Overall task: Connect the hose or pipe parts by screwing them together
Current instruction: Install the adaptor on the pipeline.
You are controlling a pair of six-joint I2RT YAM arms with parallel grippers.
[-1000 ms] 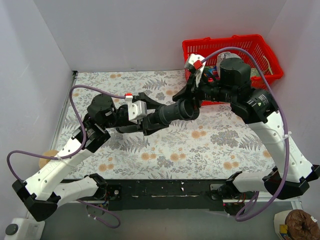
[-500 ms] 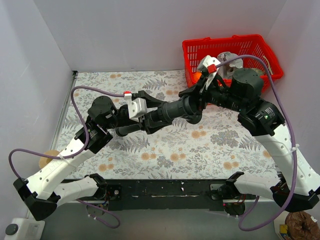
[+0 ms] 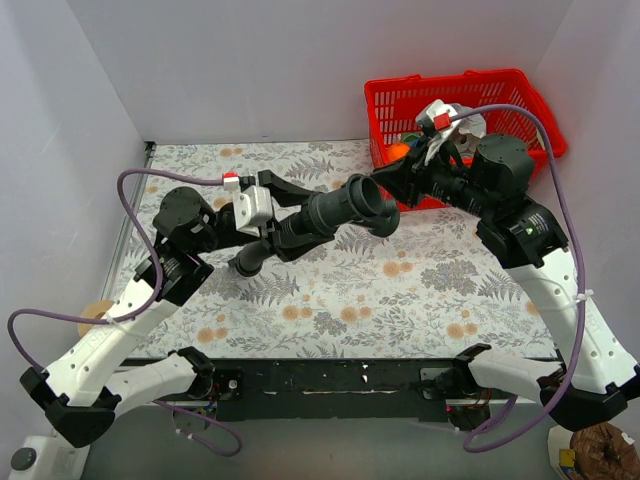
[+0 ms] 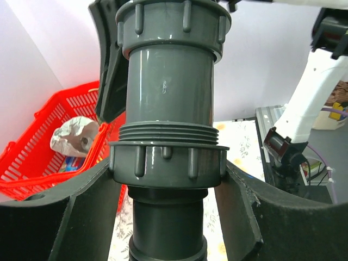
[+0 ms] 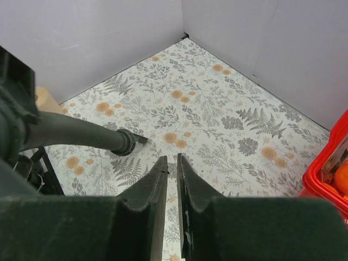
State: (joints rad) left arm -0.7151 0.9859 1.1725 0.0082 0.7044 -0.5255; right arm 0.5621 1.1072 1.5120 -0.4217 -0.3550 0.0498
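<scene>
Seemingly mid-screwing: left pincer pinches the fitting; right pincer, barely spread and empty beside it, must widen and grasp

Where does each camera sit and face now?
Top external: above and behind, looking down on the floral table; left arm and right arm show.
Left wrist: on the left arm, facing the grey fitting the left gripper clamps; fingers frame it.
Right wrist: on the right arm, looking down at the table; the right gripper shows, empty.
Shared: red basket in all three; black hose in top and right wrist.
</scene>
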